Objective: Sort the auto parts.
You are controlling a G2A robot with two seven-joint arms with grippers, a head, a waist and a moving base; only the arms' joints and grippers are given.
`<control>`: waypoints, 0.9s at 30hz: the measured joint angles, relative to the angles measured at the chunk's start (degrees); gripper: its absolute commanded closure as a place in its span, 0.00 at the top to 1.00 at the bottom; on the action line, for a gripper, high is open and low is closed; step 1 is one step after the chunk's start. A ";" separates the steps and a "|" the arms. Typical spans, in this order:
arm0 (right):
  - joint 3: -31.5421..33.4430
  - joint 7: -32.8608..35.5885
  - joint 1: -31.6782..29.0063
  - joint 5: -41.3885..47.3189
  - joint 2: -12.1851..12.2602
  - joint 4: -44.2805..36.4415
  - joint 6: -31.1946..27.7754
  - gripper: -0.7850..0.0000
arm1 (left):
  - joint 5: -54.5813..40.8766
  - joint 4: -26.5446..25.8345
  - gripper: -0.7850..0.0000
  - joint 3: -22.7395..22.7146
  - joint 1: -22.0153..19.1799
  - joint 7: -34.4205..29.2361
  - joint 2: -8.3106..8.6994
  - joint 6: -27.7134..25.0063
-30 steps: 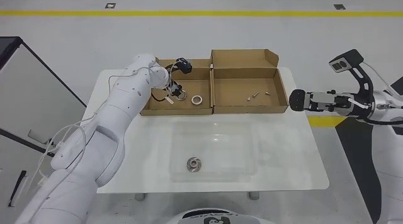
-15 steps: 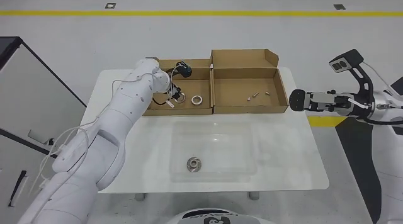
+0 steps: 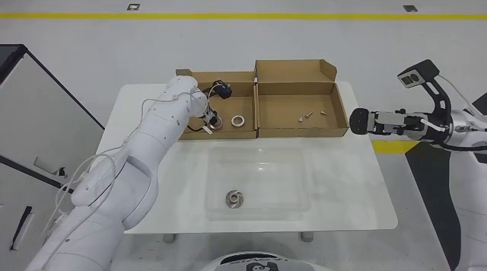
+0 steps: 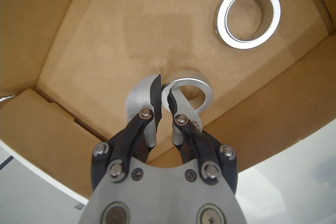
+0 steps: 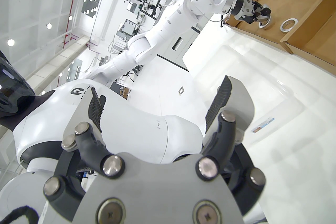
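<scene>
Ring (image 4: 195, 82) is pinched by L fingers (image 4: 139, 96) by box's (image 4: 118, 12) front wall; R fingers (image 5: 223, 100) spread. Should be released low, flat imo.

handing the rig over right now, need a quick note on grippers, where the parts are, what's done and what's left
Left gripper: shut on the wall of a metal ring, low inside the left box.
Right gripper: open, holding nothing, past the right edge of the table.
Done: a second ring lies in the left box; a few small parts lie in the right box.
Left: release the held ring, then sort the round metal part lying in the clear tray.
</scene>
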 measured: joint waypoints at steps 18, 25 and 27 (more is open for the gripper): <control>0.00 0.00 0.00 0.00 0.00 0.00 0.00 1.00 | -0.57 1.38 1.00 -1.77 -2.75 6.88 0.33 -1.46; 0.00 0.00 0.00 0.00 0.00 0.00 0.00 1.00 | -0.35 -7.83 1.00 -5.76 -1.30 9.97 3.86 -4.85; 0.00 0.00 0.00 0.00 0.00 0.00 0.00 1.00 | -0.30 -13.43 1.00 -7.87 0.66 9.31 5.54 -5.70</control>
